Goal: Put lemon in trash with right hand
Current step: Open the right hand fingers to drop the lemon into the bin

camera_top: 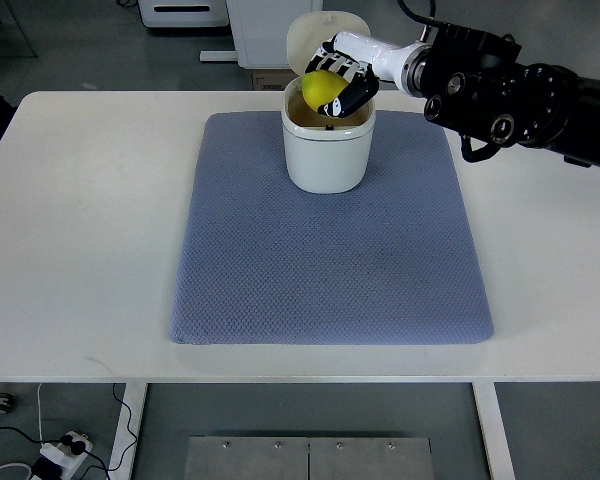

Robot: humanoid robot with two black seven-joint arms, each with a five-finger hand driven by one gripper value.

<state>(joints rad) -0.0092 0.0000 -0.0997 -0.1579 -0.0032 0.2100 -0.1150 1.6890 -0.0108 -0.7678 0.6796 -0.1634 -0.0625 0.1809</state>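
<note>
The right hand (342, 75) partly covers the lemon (320, 91); the trash bin's (327, 152) interior is partly seen; the arm leaves frame at three o'clock.

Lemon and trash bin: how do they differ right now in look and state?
The lemon is small, yellow and rounded; the trash bin is larger, white and open-topped. The lemon is held in the right hand over the opening; the bin stands on the blue mat. Both sit at the mat's far edge.

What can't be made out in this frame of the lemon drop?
- Top view: much of the trash can interior, hidden by the lemon and right hand.
- Fingertip contact under the lemon, covered by the lemon.
- Left arm: outside the picture.
- Right arm past the right edge: cut off.
</note>
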